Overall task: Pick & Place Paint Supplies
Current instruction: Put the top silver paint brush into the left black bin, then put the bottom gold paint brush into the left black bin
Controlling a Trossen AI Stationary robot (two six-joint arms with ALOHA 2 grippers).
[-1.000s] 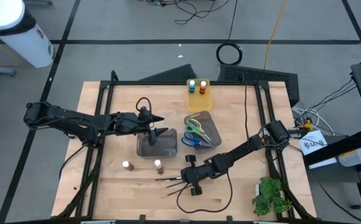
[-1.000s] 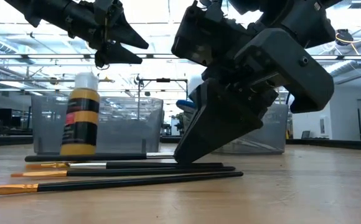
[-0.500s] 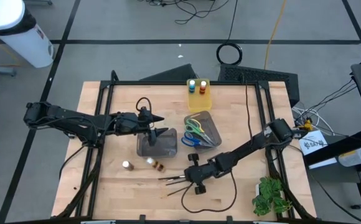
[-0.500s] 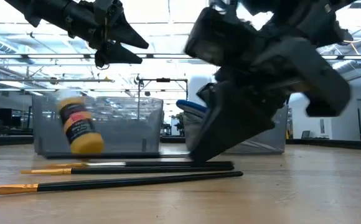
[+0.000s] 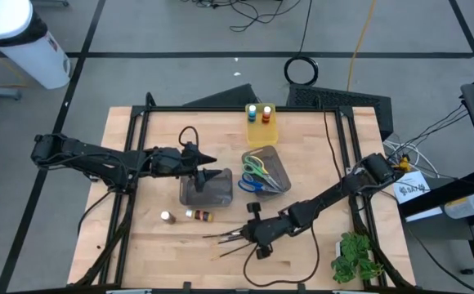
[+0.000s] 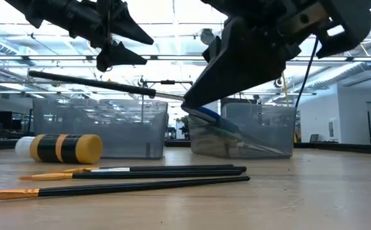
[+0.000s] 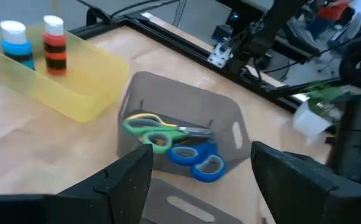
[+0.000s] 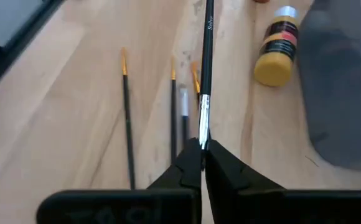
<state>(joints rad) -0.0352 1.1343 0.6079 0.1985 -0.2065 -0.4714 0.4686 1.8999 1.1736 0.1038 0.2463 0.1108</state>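
Note:
My right gripper (image 5: 252, 234) (image 8: 201, 148) is near the table's near edge, shut on a thin dark brush (image 6: 89, 82) that it holds in the air. Other brushes (image 5: 225, 239) (image 6: 141, 171) lie flat on the wood below it. A yellow-and-black pot (image 5: 198, 215) (image 6: 61, 148) lies on its side beside them. A pale-capped pot (image 5: 166, 217) stands upright farther left. The blue pot (image 5: 253, 112) and the orange-red pot (image 5: 267, 114) stand in the yellow bin. The scissors (image 5: 257, 173) (image 7: 168, 134) lie in a grey bin. My left gripper (image 5: 208, 166) (image 7: 196, 168) hovers open over another grey bin. My right gripper pinches the brush at its bristle end, just behind the silver ferrule (image 8: 203, 118), between the free ends of the two fingers. The fingers slant down from the table's right and lie along the brush. The brush is lifted clear, nearly level, its handle (image 6: 51, 76) pointing toward the table's left.
An empty-looking grey bin (image 5: 196, 193) sits under my left gripper, and the scissors' grey bin (image 5: 279, 166) is tilted beside it. The yellow bin (image 5: 261, 131) is at the far side. A leafy plant (image 5: 353, 255) is at the near right corner. Black frame rails border the table.
My right gripper has risen from the table with one brush, which is now lifted clear while the other brushes stay down. The yellow-and-black pot, upright a second ago, has tipped over and now lies on its side, a little farther left.

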